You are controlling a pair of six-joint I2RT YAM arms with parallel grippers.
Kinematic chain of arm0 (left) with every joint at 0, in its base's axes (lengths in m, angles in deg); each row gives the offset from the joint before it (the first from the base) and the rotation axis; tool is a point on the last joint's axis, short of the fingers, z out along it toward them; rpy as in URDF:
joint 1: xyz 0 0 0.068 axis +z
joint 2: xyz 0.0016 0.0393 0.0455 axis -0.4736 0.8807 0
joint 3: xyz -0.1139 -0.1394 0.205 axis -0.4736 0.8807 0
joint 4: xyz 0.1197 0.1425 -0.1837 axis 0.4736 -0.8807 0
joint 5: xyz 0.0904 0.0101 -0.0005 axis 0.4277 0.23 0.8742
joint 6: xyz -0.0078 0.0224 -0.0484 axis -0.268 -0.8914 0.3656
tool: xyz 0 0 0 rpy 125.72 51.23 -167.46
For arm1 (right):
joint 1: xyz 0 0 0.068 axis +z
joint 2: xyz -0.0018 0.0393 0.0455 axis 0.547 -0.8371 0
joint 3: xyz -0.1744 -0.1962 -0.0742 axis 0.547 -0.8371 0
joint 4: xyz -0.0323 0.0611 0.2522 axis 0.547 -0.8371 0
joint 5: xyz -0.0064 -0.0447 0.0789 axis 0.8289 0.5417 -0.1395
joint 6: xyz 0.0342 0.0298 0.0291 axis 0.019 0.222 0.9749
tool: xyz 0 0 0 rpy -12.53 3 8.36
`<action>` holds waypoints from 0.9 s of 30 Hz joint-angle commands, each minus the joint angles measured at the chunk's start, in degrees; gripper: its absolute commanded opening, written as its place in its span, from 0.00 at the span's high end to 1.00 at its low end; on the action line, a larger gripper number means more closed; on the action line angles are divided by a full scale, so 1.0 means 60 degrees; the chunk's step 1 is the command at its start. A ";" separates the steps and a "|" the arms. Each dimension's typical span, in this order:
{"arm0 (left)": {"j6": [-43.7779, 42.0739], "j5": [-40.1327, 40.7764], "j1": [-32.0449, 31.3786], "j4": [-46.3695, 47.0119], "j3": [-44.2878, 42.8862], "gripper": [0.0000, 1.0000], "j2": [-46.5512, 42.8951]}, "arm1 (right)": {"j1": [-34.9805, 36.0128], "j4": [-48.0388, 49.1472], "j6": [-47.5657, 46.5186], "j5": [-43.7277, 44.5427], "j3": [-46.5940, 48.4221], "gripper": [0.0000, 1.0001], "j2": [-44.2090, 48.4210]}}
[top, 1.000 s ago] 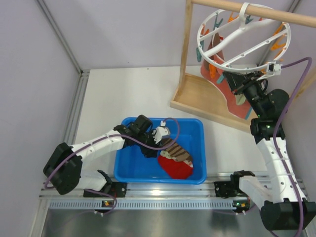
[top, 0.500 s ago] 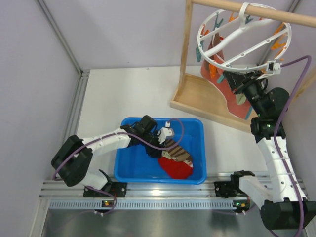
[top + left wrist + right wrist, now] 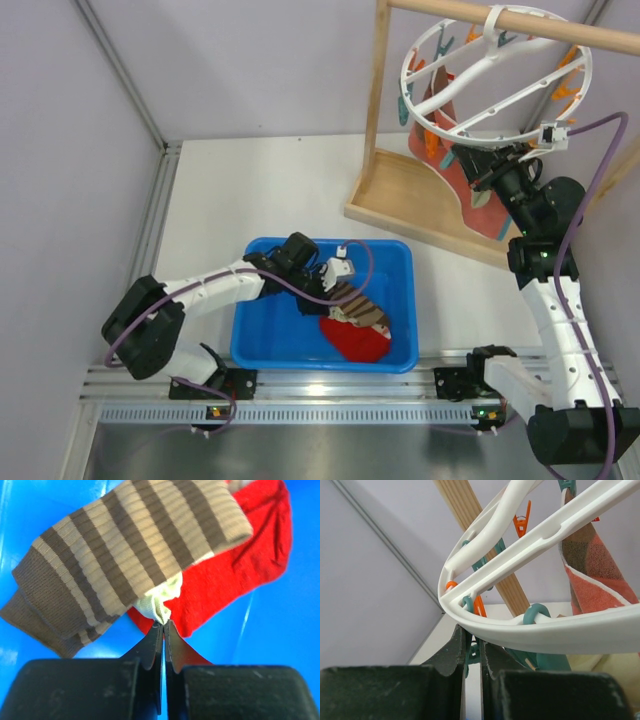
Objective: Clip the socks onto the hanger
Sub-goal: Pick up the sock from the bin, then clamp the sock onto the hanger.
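Pale lilac walls enclose a white table (image 3: 250,190) where a blue bin (image 3: 270,335) sits near the arms. Inside it, the left gripper (image 3: 163,626) is pinched tight on a small puckered tuft of a cream sock (image 3: 165,597). The sock lies under a brown striped sock (image 3: 125,555) and against a red sock (image 3: 240,565).

It looks light, limp and stretchy. It would probably drag its neighbours along when lifted, and a fuller bite near the cuff would serve better. Most of the cream sock is buried, and no second one can be seen.

High on the right, the white ring hanger (image 3: 560,630) hangs from a wooden rod. The right gripper (image 3: 472,639) sits just under its rim, jaws nearly together on a teal peg (image 3: 471,655), though that peg is mostly hidden.
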 commanded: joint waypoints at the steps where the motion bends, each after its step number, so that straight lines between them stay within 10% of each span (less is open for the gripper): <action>1: -0.0609 -0.0463 -0.0044 -0.0717 -0.0619 1.00 -0.0923 | 0.0043 -0.0248 -0.0214 0.0047 0.0465 1.00 -0.0008; 14: -0.1372 -0.2686 -0.0030 -0.3999 -0.3121 1.00 -0.2537 | 0.0043 -0.0189 -0.0199 -0.0041 0.0450 1.00 -0.0008; 27: -0.0318 -0.2119 -0.0059 -0.0472 -0.6709 1.00 0.0097 | 0.0058 0.0030 -0.0126 -0.0246 0.0362 1.00 -0.0037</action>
